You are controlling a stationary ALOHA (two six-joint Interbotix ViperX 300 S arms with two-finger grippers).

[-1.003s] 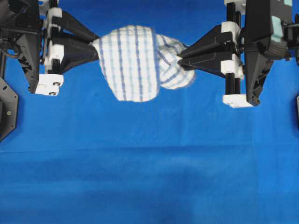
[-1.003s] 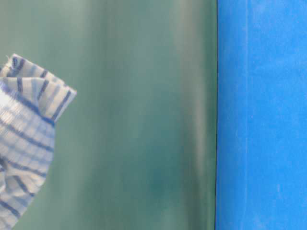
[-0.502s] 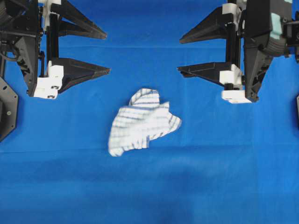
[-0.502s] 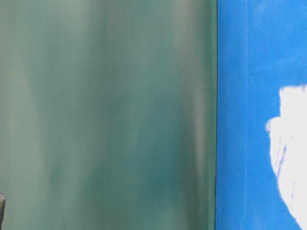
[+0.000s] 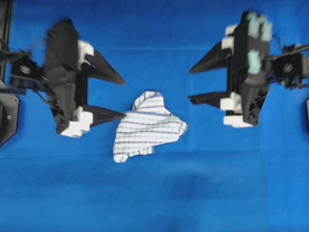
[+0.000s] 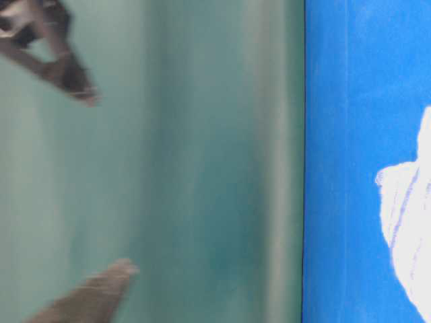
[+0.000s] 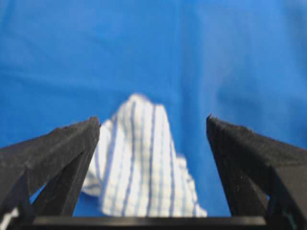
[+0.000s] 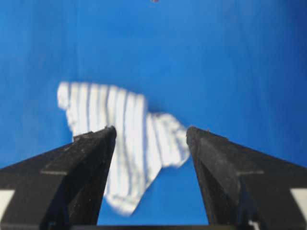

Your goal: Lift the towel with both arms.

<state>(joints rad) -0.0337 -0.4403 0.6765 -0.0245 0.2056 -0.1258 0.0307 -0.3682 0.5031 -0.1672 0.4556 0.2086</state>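
Both tools have swung inward and lower since half a second ago, while the towel [image 5: 147,128] has stayed crumpled on the blue desk [image 5: 154,193]. Left tool [image 5: 123,96], at nine o'clock of the cloth, is released, jaws spread wide, its lower tip at the towel's edge. Right tool [image 5: 190,84], at two o'clock, is likewise released, grasping nothing, apart from the towel.
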